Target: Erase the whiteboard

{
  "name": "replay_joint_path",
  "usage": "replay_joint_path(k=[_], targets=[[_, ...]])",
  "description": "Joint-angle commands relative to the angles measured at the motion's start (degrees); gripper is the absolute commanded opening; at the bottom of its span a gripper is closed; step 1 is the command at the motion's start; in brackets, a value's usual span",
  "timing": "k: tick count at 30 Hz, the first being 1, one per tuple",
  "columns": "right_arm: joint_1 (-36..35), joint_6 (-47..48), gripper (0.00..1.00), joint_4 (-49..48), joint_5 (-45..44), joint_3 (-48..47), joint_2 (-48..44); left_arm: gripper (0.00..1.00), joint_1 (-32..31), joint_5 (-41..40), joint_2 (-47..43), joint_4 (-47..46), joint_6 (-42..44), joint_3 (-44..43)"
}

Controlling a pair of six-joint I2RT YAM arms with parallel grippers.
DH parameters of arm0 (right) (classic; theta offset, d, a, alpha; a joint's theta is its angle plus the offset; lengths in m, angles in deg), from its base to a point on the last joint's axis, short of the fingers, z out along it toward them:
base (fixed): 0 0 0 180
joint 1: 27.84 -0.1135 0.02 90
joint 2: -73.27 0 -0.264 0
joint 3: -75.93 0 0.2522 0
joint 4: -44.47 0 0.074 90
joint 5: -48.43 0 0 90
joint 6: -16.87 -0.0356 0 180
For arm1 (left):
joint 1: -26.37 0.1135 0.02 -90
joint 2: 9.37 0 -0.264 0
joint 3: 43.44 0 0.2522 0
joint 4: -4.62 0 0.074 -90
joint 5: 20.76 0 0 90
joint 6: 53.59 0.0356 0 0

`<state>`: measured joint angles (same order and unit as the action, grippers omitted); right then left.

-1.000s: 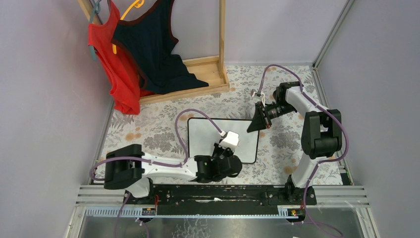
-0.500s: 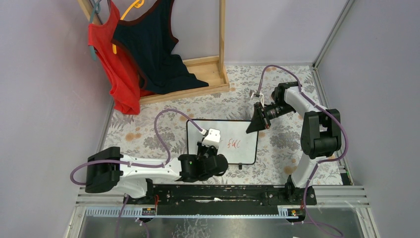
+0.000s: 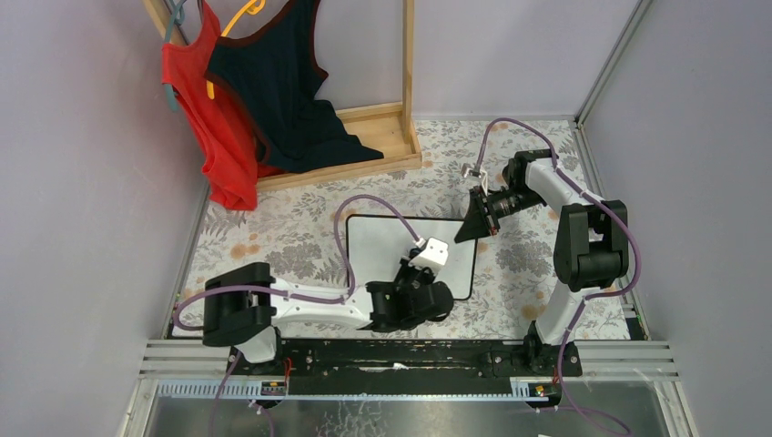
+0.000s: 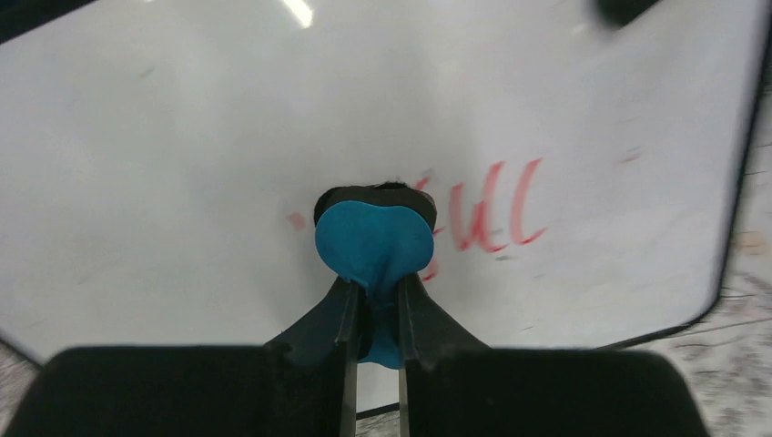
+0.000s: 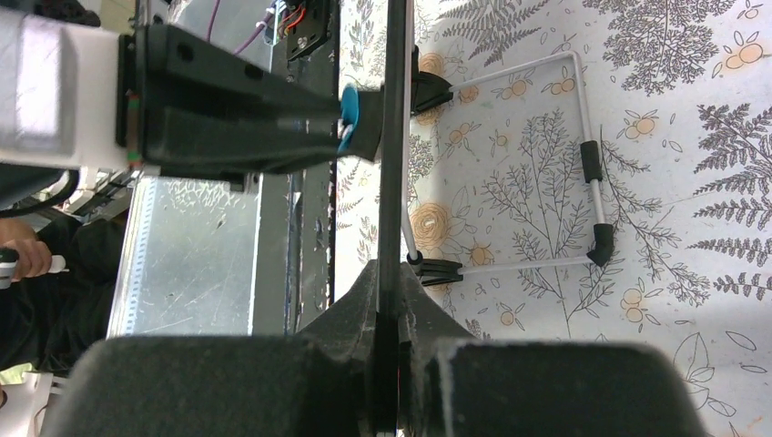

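Floral-patterned tabletop (image 3: 273, 237) inside lilac walls. The whiteboard (image 3: 378, 250) sits at the middle of the tabletop, black-framed. Red writing (image 4: 492, 205) is on its face, partly smeared.

The left pincer (image 4: 375, 291) is closed tight on a blue eraser (image 4: 373, 238). The eraser's dark pad is pressed against the board, just beside the writing.

The right pincer (image 5: 390, 278) is clamped on the board's edge, at the far right corner as the top view shows it. In the right wrist view the board appears edge-on between the fingers.

A white wire stand (image 5: 592, 164) lies on the tabletop on the board's back side. Well beyond the board's far edge stands a wooden rack (image 3: 382, 127). A red garment (image 3: 205, 127) and a dark navy garment (image 3: 282, 91) hang from it.
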<state>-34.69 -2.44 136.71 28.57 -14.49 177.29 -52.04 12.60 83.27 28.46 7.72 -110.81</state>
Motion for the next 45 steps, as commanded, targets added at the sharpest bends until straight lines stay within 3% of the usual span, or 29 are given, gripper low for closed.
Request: replay_joint_path(k=[1, 11, 17, 33, 38, 45], targets=[[-2.1, 0.1, 0.00, 5.1, 1.8, -0.2, -0.2, 0.00, 0.7, 7.2, 4.2, -13.9, 3.4, -5.6], [-2.1, 0.1, 0.00, 5.1, 1.9, -0.2, -0.1, 0.00, 0.9, 7.9, 8.6, -14.9, 7.3, -12.1], [-2.1, 0.1, 0.00, 5.1, 2.0, -0.3, 0.1, 0.00, 2.2, 5.7, 3.7, -12.1, 4.8, -6.4], [-2.1, 0.2, 0.00, 5.2, 1.9, -0.2, -0.1, 0.00, 6.0, -3.2, -12.4, 5.6, -4.8, 4.9], [-2.1, 0.2, 0.00, 5.1, 1.9, -0.2, 0.0, 0.00, 6.1, -1.8, -11.1, 4.4, -4.8, 4.3], [-2.1, 0.2, 0.00, 5.1, 1.9, -0.2, -0.1, 0.00, 5.0, 4.4, -2.7, -3.0, -2.5, 0.2]])
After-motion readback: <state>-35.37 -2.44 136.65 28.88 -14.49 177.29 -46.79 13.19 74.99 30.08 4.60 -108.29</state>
